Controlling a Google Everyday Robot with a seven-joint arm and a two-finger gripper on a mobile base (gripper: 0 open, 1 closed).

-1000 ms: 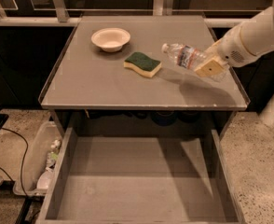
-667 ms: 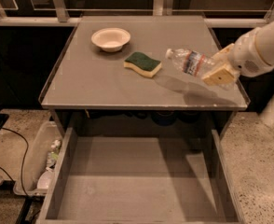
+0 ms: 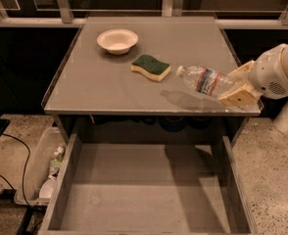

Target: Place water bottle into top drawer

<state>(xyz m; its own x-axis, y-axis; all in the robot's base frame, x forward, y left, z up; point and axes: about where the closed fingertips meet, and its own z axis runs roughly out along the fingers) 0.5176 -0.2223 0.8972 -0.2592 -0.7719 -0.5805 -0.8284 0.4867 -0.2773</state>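
Water bottle (image 3: 206, 81) at right of frame, lying nearly level, white cap pointing left, red-and-white label band facing up. Tool (image 3: 238, 84) clamped on its base end, one tan finger (image 3: 242, 71) above and one below; white arm enters from the right edge. The water bottle hangs just over the front right part of the surface (image 3: 109, 82), its shadow on the grey top beneath. Green-and-yellow sponge (image 3: 151, 67) lies just left of the cap, apart from it. White bowl (image 3: 117, 40) sits further back left. Top drawer (image 3: 149, 190) is pulled open below the surface's front edge, across the lower frame. Clear bin (image 3: 36, 165) on the floor at lower left.
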